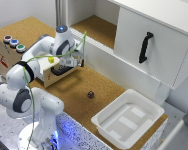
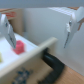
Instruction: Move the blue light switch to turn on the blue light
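The blue light switch (image 1: 13, 43) is a small blue-capped button on top of the wooden box (image 1: 4, 57) at the exterior view's left. It sits between a reddish-capped button (image 1: 7, 38) and a green-capped one (image 1: 20, 48). My gripper (image 1: 78, 62) is well to the right of the buttons, at the front of the box's pulled-out drawer (image 1: 56, 75). It is open and empty. In the wrist view the gripper (image 2: 40, 30) has its fingers (image 2: 6, 27) spread wide above the drawer front and its black handle (image 2: 52, 62). The buttons do not show in the wrist view.
The drawer holds a pink block (image 2: 19, 46) and a yellow piece (image 1: 50, 59). A small dark object (image 1: 90, 94) lies on the cork tabletop. A white bin (image 1: 144, 107) stands at the front right. A white cabinet door with a black handle (image 1: 145, 47) is behind.
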Controlling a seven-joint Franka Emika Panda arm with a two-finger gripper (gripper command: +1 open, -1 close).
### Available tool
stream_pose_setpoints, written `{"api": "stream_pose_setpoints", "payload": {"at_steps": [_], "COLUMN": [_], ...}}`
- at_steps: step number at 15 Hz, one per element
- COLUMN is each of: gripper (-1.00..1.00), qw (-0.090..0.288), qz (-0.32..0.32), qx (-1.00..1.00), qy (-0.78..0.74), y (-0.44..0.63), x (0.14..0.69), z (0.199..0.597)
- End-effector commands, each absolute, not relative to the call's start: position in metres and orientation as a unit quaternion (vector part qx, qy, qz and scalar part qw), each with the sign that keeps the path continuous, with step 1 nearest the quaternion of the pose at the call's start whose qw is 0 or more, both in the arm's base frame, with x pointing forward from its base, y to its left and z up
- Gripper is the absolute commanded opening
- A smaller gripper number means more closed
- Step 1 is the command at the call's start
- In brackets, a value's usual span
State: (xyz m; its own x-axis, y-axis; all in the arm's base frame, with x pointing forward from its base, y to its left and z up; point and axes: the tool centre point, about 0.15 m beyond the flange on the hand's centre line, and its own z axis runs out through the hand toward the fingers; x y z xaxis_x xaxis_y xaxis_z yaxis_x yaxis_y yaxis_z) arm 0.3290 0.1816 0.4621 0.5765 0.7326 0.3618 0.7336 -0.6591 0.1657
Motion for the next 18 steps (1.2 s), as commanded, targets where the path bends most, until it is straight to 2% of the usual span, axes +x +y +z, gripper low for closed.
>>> {"api": "stream_pose_setpoints", "payload": {"at_steps": [1,3,6,10,13,14,15,16,17,18], "gripper": [1.0,1.0,1.0,1.0,1.0,1.0,1.0,1.0,1.0,1.0], "qw": [-0.016,-0.015,-0.02,-0.025,-0.006,-0.011,0.002,-0.014,0.013,0.022], "qz": [-0.011,0.028,0.051,0.039,0.028,0.019,0.004,-0.007,-0.013,-0.018], "qx": [-0.811,-0.776,-0.754,-0.745,-0.736,-0.734,-0.739,-0.74,-0.746,-0.745], "qy": [-0.585,-0.63,-0.654,-0.666,-0.676,-0.678,-0.674,-0.672,-0.666,-0.666], "y": [0.347,0.39,0.414,0.427,0.451,0.465,0.475,0.487,0.493,0.5], "x": [0.361,0.33,0.29,0.257,0.229,0.217,0.21,0.202,0.202,0.2], "z": [0.489,0.482,0.49,0.511,0.514,0.512,0.51,0.508,0.505,0.505]}}
